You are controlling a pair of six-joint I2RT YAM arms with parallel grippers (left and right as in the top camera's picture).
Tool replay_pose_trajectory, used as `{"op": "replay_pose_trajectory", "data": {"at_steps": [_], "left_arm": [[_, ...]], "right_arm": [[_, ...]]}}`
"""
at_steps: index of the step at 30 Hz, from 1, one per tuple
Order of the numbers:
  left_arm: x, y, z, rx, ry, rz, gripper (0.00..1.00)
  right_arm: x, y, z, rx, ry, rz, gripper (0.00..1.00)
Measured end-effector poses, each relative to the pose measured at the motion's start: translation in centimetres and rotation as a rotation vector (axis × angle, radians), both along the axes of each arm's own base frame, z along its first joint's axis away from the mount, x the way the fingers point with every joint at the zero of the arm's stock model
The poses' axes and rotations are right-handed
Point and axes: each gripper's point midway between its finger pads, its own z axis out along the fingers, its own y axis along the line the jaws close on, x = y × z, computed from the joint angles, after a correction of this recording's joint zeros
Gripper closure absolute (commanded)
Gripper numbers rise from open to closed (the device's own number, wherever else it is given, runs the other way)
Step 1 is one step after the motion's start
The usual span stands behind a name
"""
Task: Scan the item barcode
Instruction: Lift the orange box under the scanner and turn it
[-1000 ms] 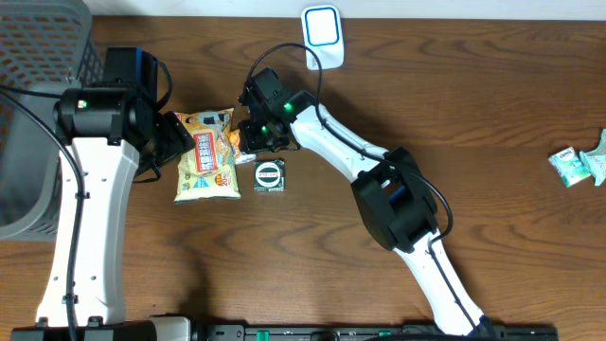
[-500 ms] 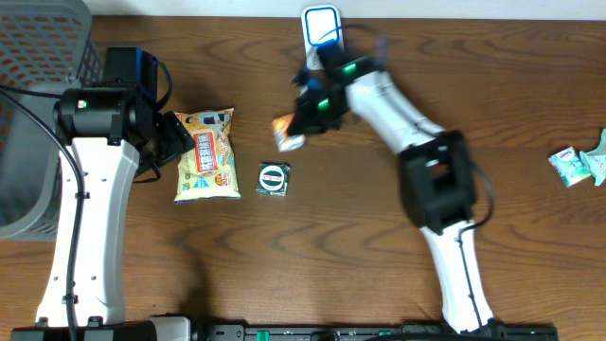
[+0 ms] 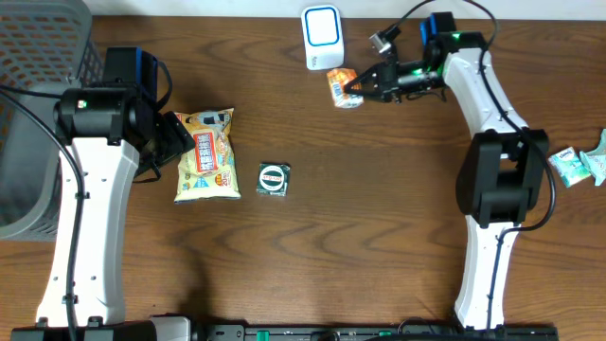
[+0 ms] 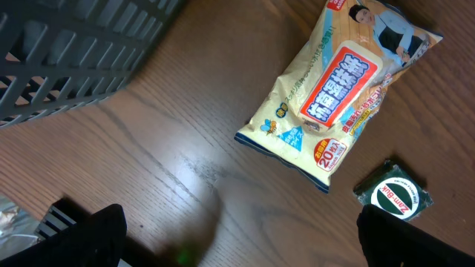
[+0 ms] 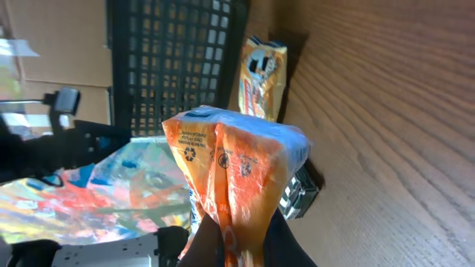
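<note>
green packet: Zam-Buk; yellow packet (image 4: 338, 81): 20; orange packet (image 5: 237, 170): recycling mark

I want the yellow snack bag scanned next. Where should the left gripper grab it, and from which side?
Probably the flat sealed seam at the end of the snack bag nearest the square green packet. The bag lies flat with a puffed middle, so the open left gripper would do best coming down at that thin edge from its own side.
</note>
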Motion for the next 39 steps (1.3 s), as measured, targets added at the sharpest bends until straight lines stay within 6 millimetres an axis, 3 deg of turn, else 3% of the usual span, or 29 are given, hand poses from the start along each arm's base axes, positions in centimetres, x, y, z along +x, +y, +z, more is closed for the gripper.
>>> {"op": "replay_pose_trajectory", "data": {"at_steps": [7, 11, 14, 19, 23, 27, 30, 31, 35, 39], "left_arm": [[0.0, 0.0, 0.0, 0.000, 0.000, 0.000, 0.02], [0.0, 0.0, 0.0, 0.000, 0.000, 0.000, 0.02], [0.0, 0.0, 0.0, 0.000, 0.000, 0.000, 0.02], [0.0, 0.0, 0.0, 0.000, 0.000, 0.000, 0.02], [0.0, 0.0, 0.0, 0.000, 0.000, 0.000, 0.02], [0.0, 0.0, 0.0, 0.000, 0.000, 0.000, 0.02], [0.0, 0.0, 0.0, 0.000, 0.000, 0.000, 0.02], [0.0, 0.0, 0.0, 0.000, 0.000, 0.000, 0.02], [0.0, 0.0, 0.0, 0.000, 0.000, 0.000, 0.02], [0.0, 0.0, 0.0, 0.000, 0.000, 0.000, 0.02]], "right_arm": [[0.0, 0.0, 0.3, 0.019, -0.029, 0.009, 0.99], [0.0, 0.0, -0.6, -0.038, -0.035, 0.008, 0.99], [0.2, -0.5, -3.5, -0.224, 0.004, -0.022, 0.99], [0.7, -2.2, -9.4, -0.695, -0.004, -0.082, 0.99], [2.4, -2.5, -10.7, -0.992, -0.159, -0.124, 0.99], [8.1, -1.5, -7.9, -1.230, -0.554, -0.212, 0.99], [11.2, 0.0, -5.0, -1.336, -0.823, -0.239, 0.99], [12.4, 1.1, -3.1, -1.386, -0.956, -0.248, 0.99], [14.4, 3.4, 1.0, -1.446, -1.201, -0.291, 0.99], [15.3, 3.9, 2.6, -1.463, -1.312, -0.275, 0.99]]}}
